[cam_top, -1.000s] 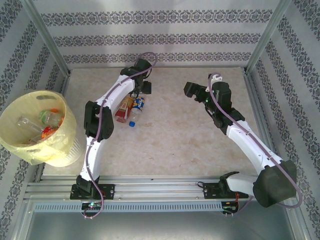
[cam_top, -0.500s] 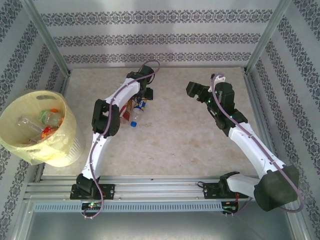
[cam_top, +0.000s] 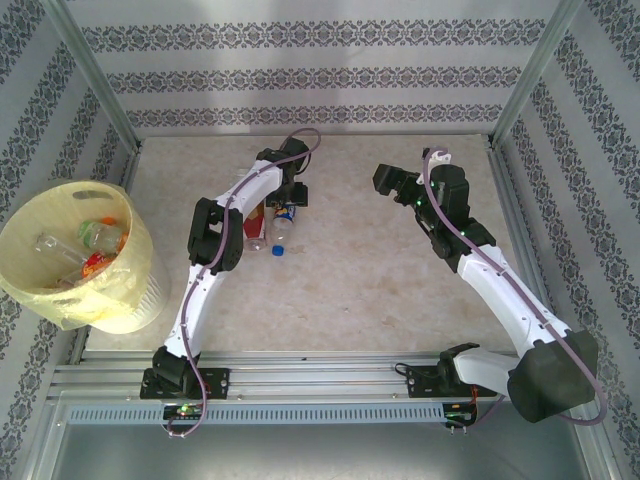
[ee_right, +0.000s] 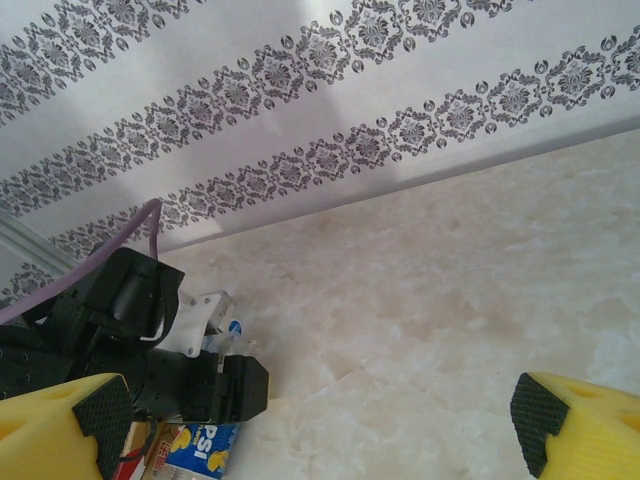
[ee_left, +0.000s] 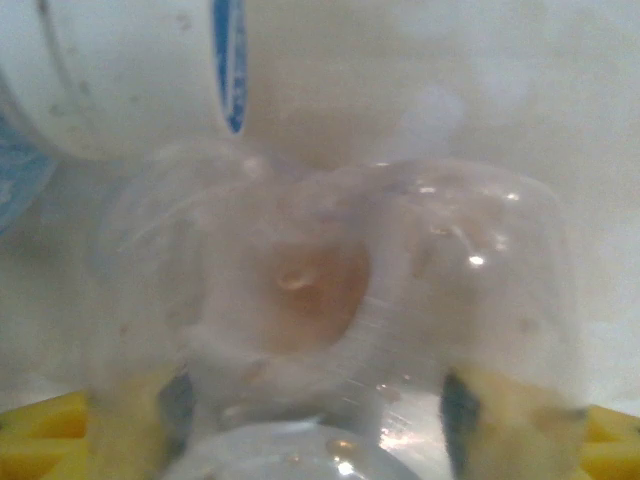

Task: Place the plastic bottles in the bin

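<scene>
Pale marbled tabletop under patterned walls, left gripper down among plastic bottles left of centre, fingers flanking a clear bottle, squeeze impossible to tell, right gripper spread wide above bare table, bin far left, more bottles inside

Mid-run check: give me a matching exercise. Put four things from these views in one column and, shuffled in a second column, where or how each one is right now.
Things:
1. bin
2. left gripper
3. right gripper
4. blue-label bottle

Places or states:
a. open, over bare table
b. lying down, cap toward the arm bases
c. far left, bottles inside
d. a finger on either side of a clear bottle base

Pairs: 1-c, 2-d, 3-a, 4-b
</scene>
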